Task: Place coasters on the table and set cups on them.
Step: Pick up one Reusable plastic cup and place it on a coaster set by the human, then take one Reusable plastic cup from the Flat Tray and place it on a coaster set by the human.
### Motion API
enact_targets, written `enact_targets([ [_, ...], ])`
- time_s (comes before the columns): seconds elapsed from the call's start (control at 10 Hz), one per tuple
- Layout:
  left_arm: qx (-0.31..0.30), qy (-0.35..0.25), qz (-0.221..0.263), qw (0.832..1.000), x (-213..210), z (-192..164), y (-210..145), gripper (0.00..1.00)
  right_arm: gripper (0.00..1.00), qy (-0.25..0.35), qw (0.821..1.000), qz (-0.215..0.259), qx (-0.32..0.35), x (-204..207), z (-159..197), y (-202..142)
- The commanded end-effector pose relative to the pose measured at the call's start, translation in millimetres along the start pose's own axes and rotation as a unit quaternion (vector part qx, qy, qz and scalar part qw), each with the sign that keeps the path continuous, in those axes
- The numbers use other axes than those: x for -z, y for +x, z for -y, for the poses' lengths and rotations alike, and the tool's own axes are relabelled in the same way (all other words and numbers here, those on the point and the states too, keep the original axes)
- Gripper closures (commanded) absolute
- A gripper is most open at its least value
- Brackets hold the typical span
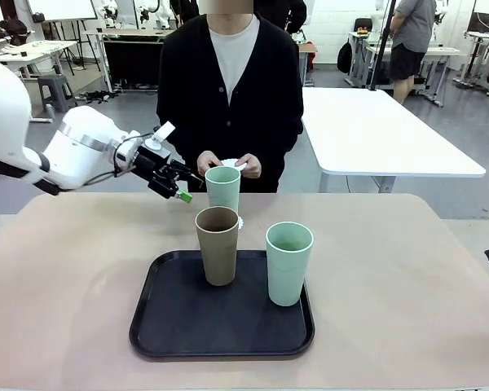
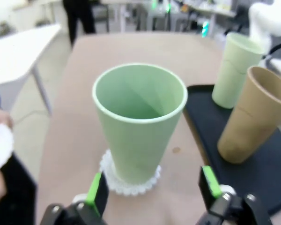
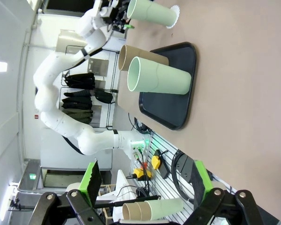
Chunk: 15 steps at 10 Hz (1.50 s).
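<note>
Mint-green and upright, one cup [image 1: 222,189] is seen on the far part of the beige table [image 1: 65,285], just beyond the black tray [image 1: 167,326]. It is seated on a white scalloped coaster [image 2: 113,180], whose edge is shown around its base in the left wrist view. The left gripper [image 1: 182,186] is held just beside this cup, on its left in the front view, with its fingers spread wide and nothing clasped between them. The green pads [image 2: 97,190] are seen short of the cup wall, not touching it. Two more cups are stood on the tray: a brown cup [image 1: 218,244] at the far middle part and a second mint cup [image 1: 288,262] to its right, near each other but apart. Some white paper [image 1: 231,163], probably more coasters, is held in the person's hands [image 1: 250,167] at the far edge, though how many pieces cannot be told. The right gripper [image 3: 146,180] is seen off at the table's right side, its fingers likewise parted wide and empty.
</note>
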<state>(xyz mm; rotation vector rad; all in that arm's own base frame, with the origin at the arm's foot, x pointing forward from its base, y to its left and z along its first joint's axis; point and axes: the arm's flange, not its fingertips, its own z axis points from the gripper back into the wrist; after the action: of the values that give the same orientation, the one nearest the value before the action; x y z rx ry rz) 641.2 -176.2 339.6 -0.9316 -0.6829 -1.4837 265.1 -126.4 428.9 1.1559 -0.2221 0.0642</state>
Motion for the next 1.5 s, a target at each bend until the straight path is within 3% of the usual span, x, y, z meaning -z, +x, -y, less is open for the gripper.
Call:
enact_targets([
  [0.0, -0.071, 0.028, -0.114, 0.991, -9.7, 50.7, 43.3, 0.0, 0.0, 0.006, 1.0, 0.002, -0.002, 0.3, 0.5, 0.3],
  [0.3, -0.139, 0.103, -0.237, 0.956, -24.7, 92.2, 100.0, 0.0, 0.0, 0.006, 1.0, 0.002, -0.002, 0.3, 0.5, 0.3],
  [0.7, -0.241, 0.135, -0.313, 0.909, -31.1, 132.8, 133.0, 0.0, 0.0, 0.006, 1.0, 0.002, -0.002, 0.3, 0.5, 0.3],
  [0.9, -0.233, 0.142, -0.332, 0.903, -37.2, 144.4, 139.7, 0.0, 0.0, 0.006, 1.0, 0.002, -0.002, 0.3, 0.5, 0.3],
  [1.0, -0.238, 0.144, -0.308, 0.91, -32.4, 132.9, 129.2, 0.0, 0.0, 0.006, 1.0, 0.002, -0.002, 0.3, 0.5, 0.3],
  [1.4, -0.238, 0.144, -0.308, 0.91, -32.4, 132.9, 129.2, 0.0, 0.0, 0.006, 1.0, 0.002, -0.002, 0.3, 0.5, 0.3],
])
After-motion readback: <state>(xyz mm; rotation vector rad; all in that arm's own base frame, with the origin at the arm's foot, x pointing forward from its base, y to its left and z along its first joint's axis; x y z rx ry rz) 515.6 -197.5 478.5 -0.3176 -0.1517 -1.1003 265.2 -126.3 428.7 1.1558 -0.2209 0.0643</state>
